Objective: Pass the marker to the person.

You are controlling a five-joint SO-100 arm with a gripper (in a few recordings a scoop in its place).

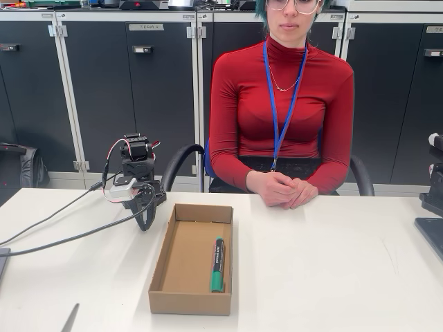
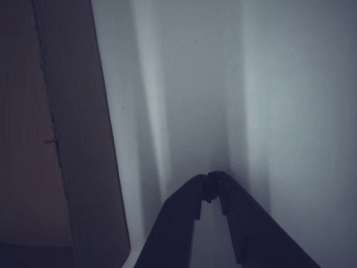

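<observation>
The marker (image 1: 217,264), dark with a green cap and green end, lies flat inside the shallow cardboard box (image 1: 162,271), against its right wall. The person (image 1: 280,104) in a red top sits behind the table with hands (image 1: 285,189) clasped on its far edge. My gripper (image 1: 146,223) hangs folded down just left of the box's far left corner, tips near the tabletop. In the wrist view the gripper (image 2: 211,180) is shut, fingertips meeting with nothing between them, over bare white table beside the box wall (image 2: 83,139).
A grey blade-like object (image 1: 70,319) lies at the table's front left edge. Cables (image 1: 55,228) run left from my arm's base across the table. Dark equipment (image 1: 432,207) stands at the right edge. Grey cabinets line the back wall.
</observation>
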